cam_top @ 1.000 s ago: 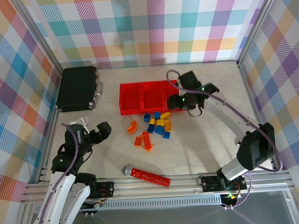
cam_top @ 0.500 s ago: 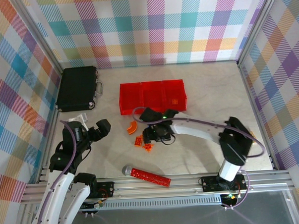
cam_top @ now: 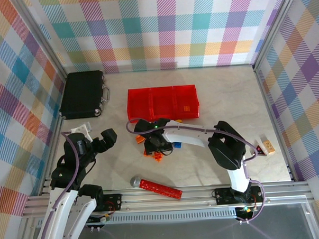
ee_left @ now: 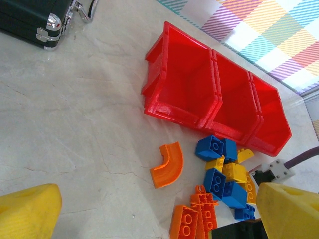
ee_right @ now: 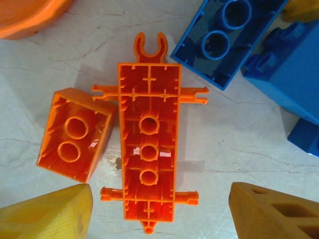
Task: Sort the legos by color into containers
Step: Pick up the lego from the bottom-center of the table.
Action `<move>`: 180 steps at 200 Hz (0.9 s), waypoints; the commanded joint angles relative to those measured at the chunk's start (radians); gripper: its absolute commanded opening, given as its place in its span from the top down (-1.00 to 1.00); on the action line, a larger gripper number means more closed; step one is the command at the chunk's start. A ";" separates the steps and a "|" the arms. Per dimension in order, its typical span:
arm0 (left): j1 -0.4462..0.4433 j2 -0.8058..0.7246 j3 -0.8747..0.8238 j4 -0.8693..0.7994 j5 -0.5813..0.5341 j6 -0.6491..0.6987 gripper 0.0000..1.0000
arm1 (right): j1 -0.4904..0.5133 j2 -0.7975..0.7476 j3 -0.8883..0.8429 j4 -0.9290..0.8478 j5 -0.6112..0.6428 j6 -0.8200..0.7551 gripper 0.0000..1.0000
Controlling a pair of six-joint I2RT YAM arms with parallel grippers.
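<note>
From above, my left hand hangs over the bare surface near the left edge, fingers apart and gripping nothing. My right hand is down in the pile of bricks, just in front of the three joined red bins. From up here I cannot tell how its fingers stand. One orange brick lies in the bin at the right end of the row. A black case sits at the far left and a red bar near the front rail.

From my left wrist, the left hand's yellow fingertips sit wide apart at the bottom corners. Beyond them the bins show bare floors (as far as I can see in). A curved orange piece lies by itself in front of the bins, a little apart from the blue, yellow and orange heap.

From my right wrist, the right hand is spread, with a fingertip on either side of a long orange plate lying underside up. I see no contact. A small orange block touches the plate's side, and a blue block lies just beyond.
</note>
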 commanded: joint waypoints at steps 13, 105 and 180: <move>-0.007 -0.003 0.008 0.005 -0.003 0.013 -0.99 | 0.000 0.045 0.048 -0.046 0.009 -0.026 -0.45; -0.007 0.018 0.000 0.015 -0.015 0.013 -0.99 | -0.001 0.106 0.060 -0.042 0.015 -0.077 -0.10; -0.007 0.027 0.000 0.015 -0.018 0.015 -0.99 | 0.001 0.131 0.057 -0.026 0.046 -0.100 0.08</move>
